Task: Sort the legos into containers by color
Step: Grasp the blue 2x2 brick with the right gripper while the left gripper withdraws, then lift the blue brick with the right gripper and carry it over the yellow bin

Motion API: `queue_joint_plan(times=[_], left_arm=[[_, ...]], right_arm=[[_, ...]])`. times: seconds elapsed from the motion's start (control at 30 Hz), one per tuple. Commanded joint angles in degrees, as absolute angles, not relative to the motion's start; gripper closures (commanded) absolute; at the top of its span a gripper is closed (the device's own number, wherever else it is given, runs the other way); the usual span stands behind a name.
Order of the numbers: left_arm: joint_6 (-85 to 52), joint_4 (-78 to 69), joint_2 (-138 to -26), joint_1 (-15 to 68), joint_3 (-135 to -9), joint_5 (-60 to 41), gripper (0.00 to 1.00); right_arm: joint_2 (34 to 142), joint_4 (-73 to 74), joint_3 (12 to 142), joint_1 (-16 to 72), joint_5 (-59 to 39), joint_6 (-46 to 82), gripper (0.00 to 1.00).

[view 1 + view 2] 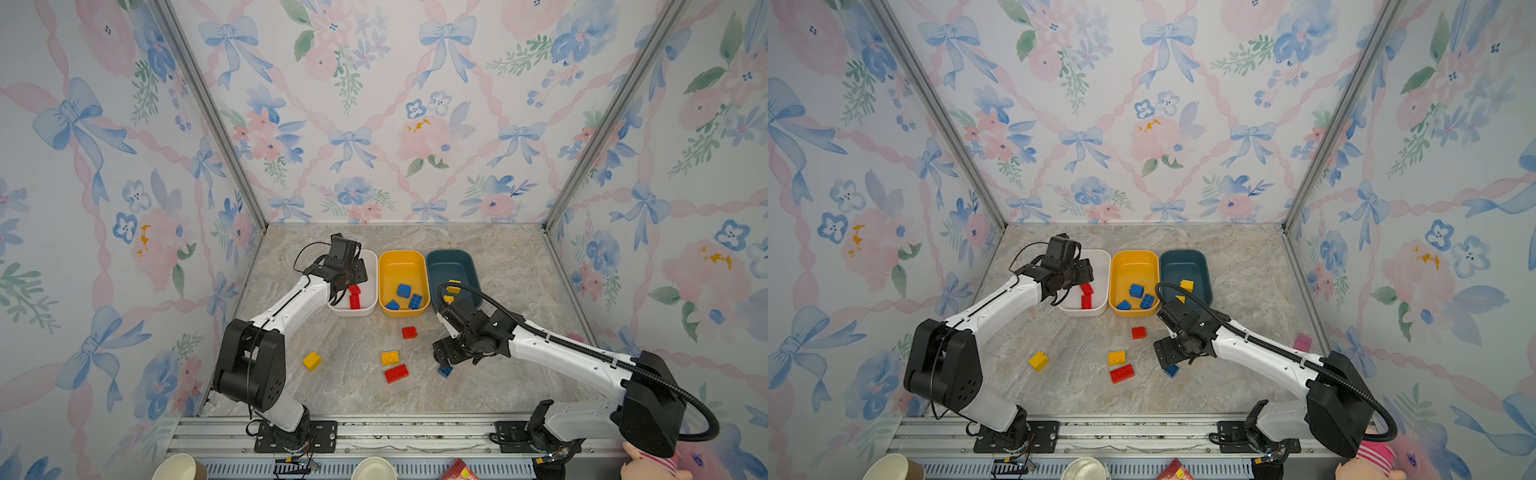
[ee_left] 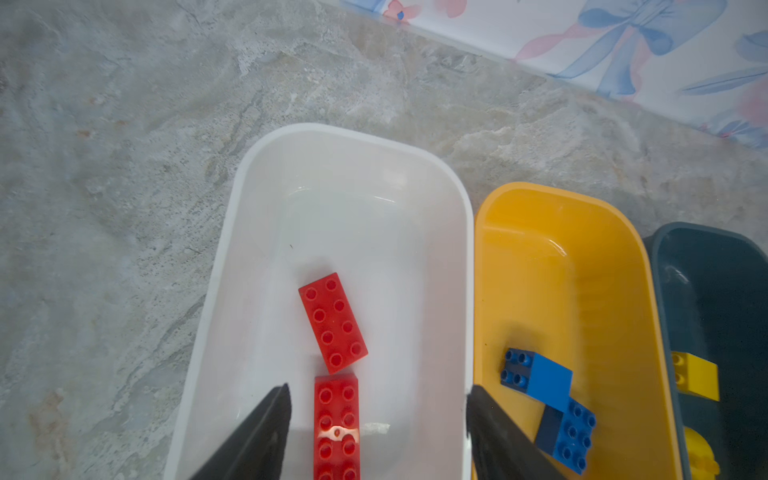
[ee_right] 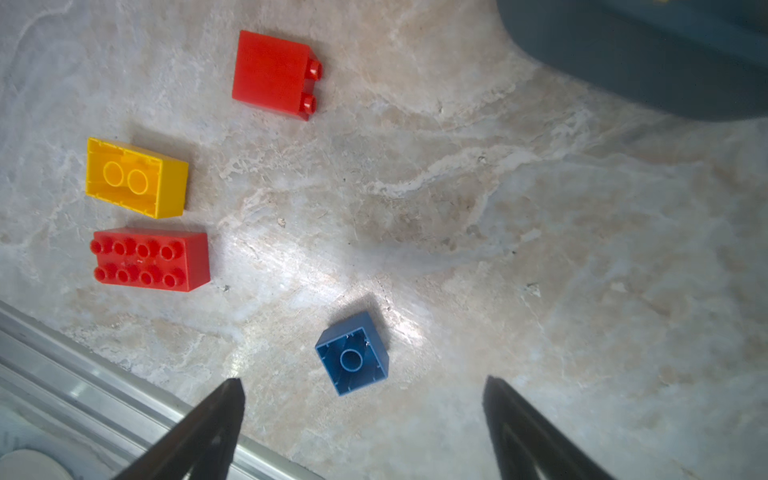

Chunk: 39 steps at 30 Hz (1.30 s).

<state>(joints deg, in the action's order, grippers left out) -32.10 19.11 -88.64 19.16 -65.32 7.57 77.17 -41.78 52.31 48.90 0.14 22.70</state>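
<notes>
Legos not yet sorted lay loose on the near half of the desk (image 1: 332, 399). A yellow brick (image 1: 311, 360) sat off to the left, and an upturned yellow brick (image 1: 390, 357) lay just beside a red oblong brick (image 1: 396, 373). A red square brick (image 1: 409, 332) lay on its side farther in, and a blue square brick (image 3: 352, 353) lay hollow side up. Over that blue one hung the right end effector (image 3: 362, 380), its jaws spread wide and empty. The brick sat cornerwise to those jaws, so I reckoned a pinch might catch two corners and spin it out toward the rail (image 1: 395, 428) at the front.

Farther back stood the white tub (image 1: 353, 311), yellow-orange tub (image 1: 401, 268) and teal tub (image 1: 451, 262), side by side. The left end effector (image 2: 378, 387) hung over the white one with its jaws apart, gripping nothing. Two red oblong bricks (image 2: 333, 322) lay beneath it.

Blue bricks (image 1: 404, 290) lay in the yellow-orange tub and yellow bricks (image 1: 454, 286) in the teal. That mismatch looked like the trap, since a blue brick dropped into the teal tub would spoil the sort. One left finger also looked close to the white tub's rim, and a careless lift could nudge it.

I could read no brand on any stud. A red packet (image 1: 457, 471) at the front edge bore a yellow mark too small to make out.
</notes>
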Motion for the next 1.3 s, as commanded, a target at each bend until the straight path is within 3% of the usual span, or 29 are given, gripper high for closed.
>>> queue_joint_plan(times=[0.0, 0.2, 0.57, 1.27], left_arm=[[-33.2, 17.4, -84.7, 19.4, -61.3, 4.0, 0.28], [-34.8, 16.3, -79.1, 19.7, -56.4, 2.0, 0.23], [-36.3, 14.5, -72.0, 19.7, -51.4, -2.4, 0.15], [-40.6, 11.3, -67.3, 19.6, -45.6, -6.2, 0.11]], right_arm=[[79.0, -41.6, 51.4, 50.6, 1.8, 18.1, 0.10], [82.8, -41.7, 50.9, 53.5, 3.6, 16.4, 0.24], [87.5, -40.4, 50.2, 55.6, 6.2, 15.8, 0.30], [91.7, -41.1, 51.9, 56.4, 6.5, 14.4, 0.51]])
